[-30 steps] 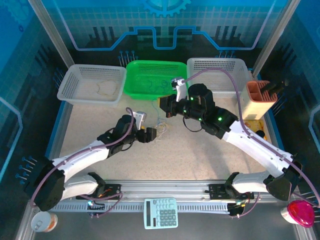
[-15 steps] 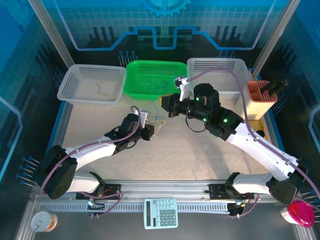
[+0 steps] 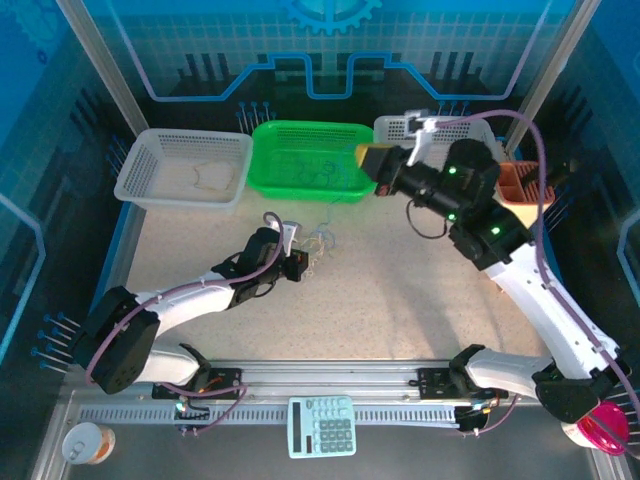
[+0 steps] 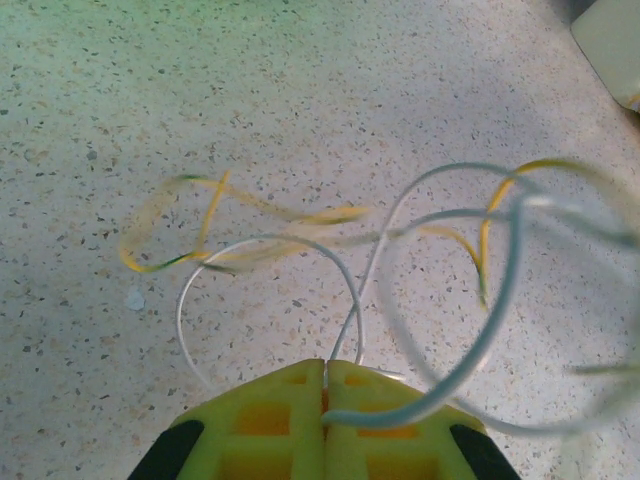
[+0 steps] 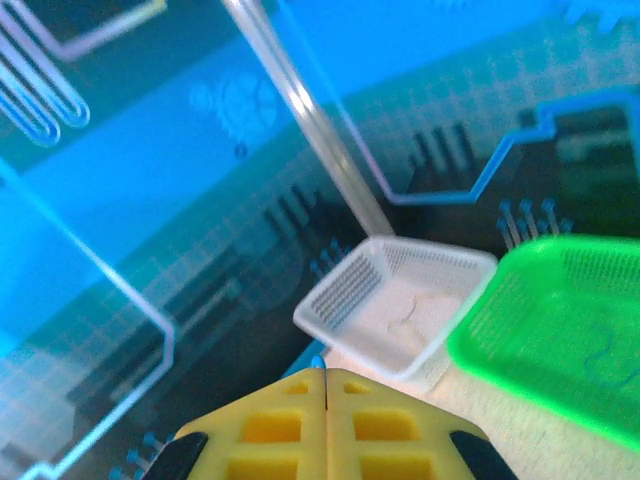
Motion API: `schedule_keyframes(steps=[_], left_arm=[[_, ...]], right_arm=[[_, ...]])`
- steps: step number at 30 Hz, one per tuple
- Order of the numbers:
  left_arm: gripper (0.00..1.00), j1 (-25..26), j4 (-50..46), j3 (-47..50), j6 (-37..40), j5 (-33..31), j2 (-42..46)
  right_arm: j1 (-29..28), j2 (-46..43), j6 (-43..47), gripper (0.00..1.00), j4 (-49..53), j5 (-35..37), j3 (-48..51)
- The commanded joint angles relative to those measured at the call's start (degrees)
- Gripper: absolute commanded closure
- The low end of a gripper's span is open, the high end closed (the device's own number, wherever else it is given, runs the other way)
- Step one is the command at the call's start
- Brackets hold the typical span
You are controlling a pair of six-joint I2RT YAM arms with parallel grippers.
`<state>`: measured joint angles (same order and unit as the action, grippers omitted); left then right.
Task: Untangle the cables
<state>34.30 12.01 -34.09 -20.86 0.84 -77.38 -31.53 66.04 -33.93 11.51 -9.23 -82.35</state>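
Speckled counter (image 3: pixel 400 300) inside a blue-lit enclosure, with the cables (image 3: pixel 318 240) caught at the tip of the left claw (image 3: pixel 300 266).

Left claw closed tight, yellow pads (image 4: pixel 270 420) pressed together on a thin white strand of the cables, and a pale grey-blue loop crossing just in front of the tips. Rest of the bundle fanned out over the counter directly ahead of that claw in white, grey-blue and yellow-green loops, partly blurred; resting on the surface or lifted off it, cannot tell. From above, bundle just beyond the left claw, between it and the green basket (image 3: pixel 262 165). Right claw (image 3: pixel 368 160) with a thin blue strand of the cables at its tip, raised beside the green basket's right rim, its pads closed on that strand.
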Motion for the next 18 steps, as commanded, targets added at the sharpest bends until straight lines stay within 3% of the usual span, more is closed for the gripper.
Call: schedule_keyframes(steps=[1,9,17,18], left_arm=[[1.00,0.3,1.0,1.3,-0.5,0.0,-0.7],[1.00,0.3,1.2,2.4,-0.4,-0.1,-0.6],[1.00,0.3,0.7,2.3,-1.2,0.8,0.4],[0.96,0.3,0.5,2.2,-1.3,1.1,0.8]], right_arm=[[3.3,-2.2,-1.5,1.00,-2.1,-2.4,-4.3],[9.7,-3.5,-3.2,1.00,-2.4,-3.2,-6.0],[10.7,-3.5,-6.0,1.00,-4.0,-6.2,-1.4],[10.7,-3.7,-6.3,1.00,-4.2,-6.2,-0.6]])
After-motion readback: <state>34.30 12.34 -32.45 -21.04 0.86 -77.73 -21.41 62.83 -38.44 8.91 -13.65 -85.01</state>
